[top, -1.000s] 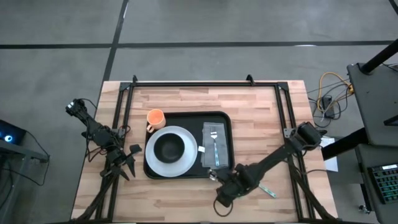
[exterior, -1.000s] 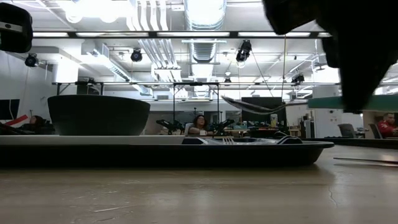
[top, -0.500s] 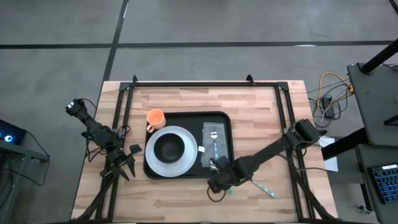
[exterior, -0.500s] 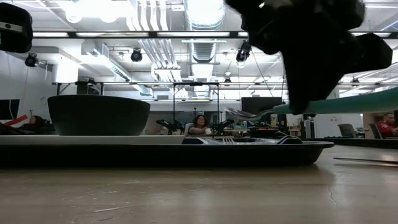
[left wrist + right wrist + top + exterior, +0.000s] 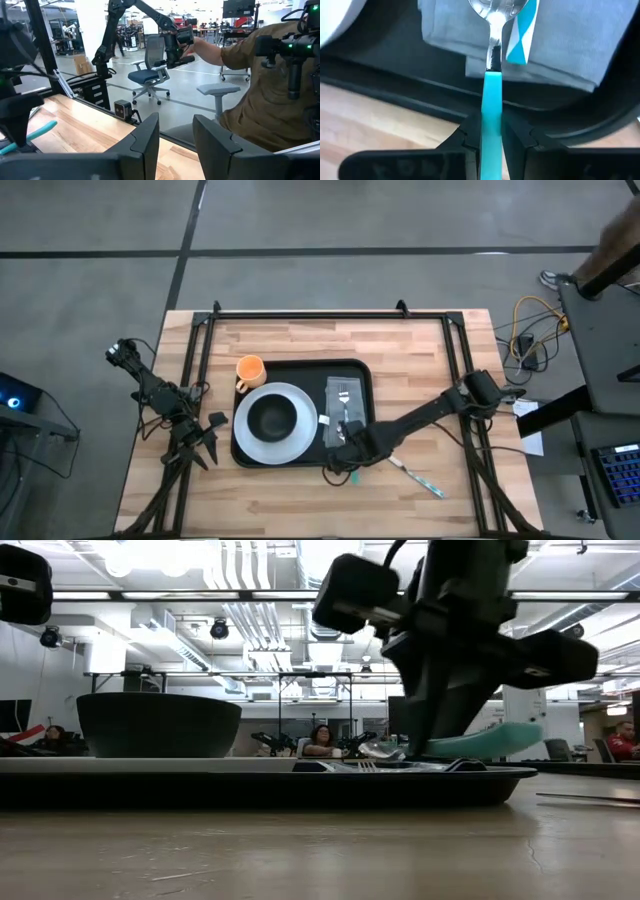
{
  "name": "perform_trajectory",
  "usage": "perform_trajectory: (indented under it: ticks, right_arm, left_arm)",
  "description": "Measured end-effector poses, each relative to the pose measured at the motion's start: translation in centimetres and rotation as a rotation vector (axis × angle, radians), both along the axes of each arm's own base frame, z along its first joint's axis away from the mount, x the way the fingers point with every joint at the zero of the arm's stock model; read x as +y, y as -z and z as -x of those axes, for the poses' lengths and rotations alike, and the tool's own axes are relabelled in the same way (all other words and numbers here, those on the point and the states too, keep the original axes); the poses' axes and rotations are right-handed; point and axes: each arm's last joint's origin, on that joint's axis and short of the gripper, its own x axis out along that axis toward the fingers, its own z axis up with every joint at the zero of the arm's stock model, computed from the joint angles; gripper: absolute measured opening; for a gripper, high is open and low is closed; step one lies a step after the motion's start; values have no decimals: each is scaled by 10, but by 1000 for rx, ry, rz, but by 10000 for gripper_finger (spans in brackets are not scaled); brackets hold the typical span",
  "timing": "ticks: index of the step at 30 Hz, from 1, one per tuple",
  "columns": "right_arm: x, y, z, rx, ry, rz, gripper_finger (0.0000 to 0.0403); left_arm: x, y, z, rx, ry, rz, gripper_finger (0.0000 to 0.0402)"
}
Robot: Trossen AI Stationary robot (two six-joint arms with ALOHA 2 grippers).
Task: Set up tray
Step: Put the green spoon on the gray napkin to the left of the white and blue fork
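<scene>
Tray (image 5: 300, 370) sits mid-desk (image 5: 420, 350) with a white plate (image 5: 300, 425) and black bowl (image 5: 271, 418) on it (orange cup (image 5: 249, 369) just off its corner). Right pincer (image 5: 490, 131) pinches a teal-handled spoon (image 5: 491, 100) over the grey napkin (image 5: 570, 40); left pincer (image 5: 175, 132) idles spread at the desk's left edge.

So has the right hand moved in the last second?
Yes. The right hand, shut on the spoon, has moved from the bare table onto the tray's near edge, over the napkin.
</scene>
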Motion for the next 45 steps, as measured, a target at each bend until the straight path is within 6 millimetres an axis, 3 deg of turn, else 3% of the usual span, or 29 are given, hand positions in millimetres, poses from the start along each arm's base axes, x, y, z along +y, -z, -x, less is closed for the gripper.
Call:
perform_trajectory:
  ticks: [26,45]
  right_arm:
    - [-101,1,-28,-24,134,84,35]
    - [-105,3,-32,-70,133,110,35]
  left_arm:
    - [0,0,0,0,0,0,101]
    - [0,0,0,0,0,0,101]
